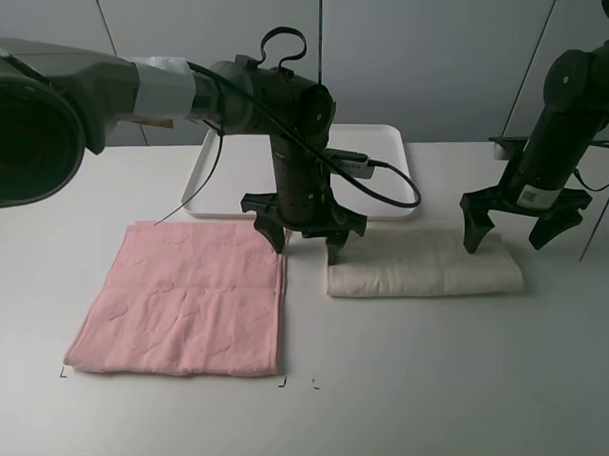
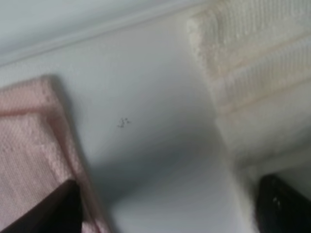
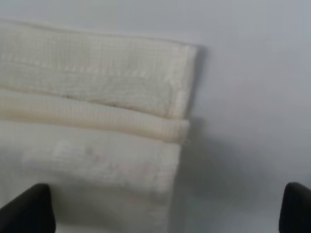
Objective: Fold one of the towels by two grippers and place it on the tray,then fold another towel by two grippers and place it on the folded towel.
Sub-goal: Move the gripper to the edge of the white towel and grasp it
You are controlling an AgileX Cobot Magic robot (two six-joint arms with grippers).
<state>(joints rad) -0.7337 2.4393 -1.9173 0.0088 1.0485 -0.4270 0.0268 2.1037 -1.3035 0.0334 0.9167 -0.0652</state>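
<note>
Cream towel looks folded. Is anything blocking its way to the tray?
Nothing visible does. The cream towel lies just in front of the tray, with hardly any gap between them. The left arm hides part of the tray; the rest shows bare. The left tool and right tool hang open at the towel's two ends.

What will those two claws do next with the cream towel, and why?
Probably lower the open left gripper and right gripper onto the ends of the folded cream towel and close: it lies on the table, not yet on the tray, each gripper near one end.
</note>
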